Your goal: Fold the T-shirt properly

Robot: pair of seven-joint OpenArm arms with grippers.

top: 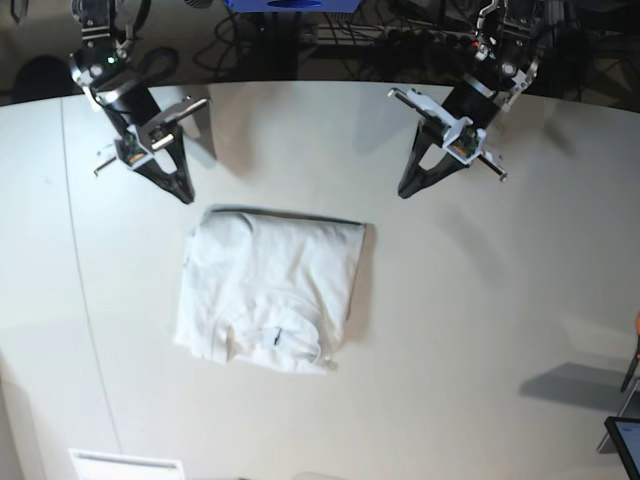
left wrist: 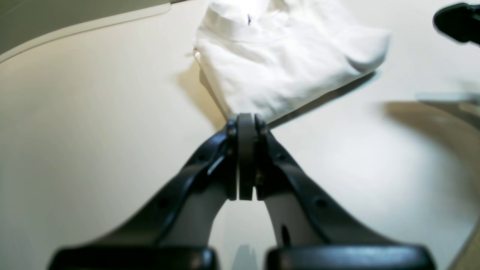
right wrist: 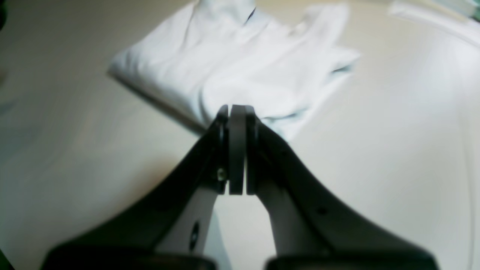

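The white T-shirt (top: 270,285) lies folded into a rough rectangle on the tabletop, collar and small neck label (top: 275,337) toward the near edge. My left gripper (top: 404,191) hovers shut and empty just off the shirt's far right corner. In the left wrist view its closed tips (left wrist: 246,118) line up with the T-shirt (left wrist: 281,63) edge. My right gripper (top: 186,197) is shut and empty close to the far left corner. The right wrist view shows the gripper (right wrist: 237,108) in front of the wrinkled T-shirt (right wrist: 232,71).
The off-white table (top: 480,330) curves away at the back, where cables and a blue object (top: 290,5) sit. A white sheet (top: 125,465) lies at the near left edge. A dark screen corner (top: 625,445) shows at the lower right.
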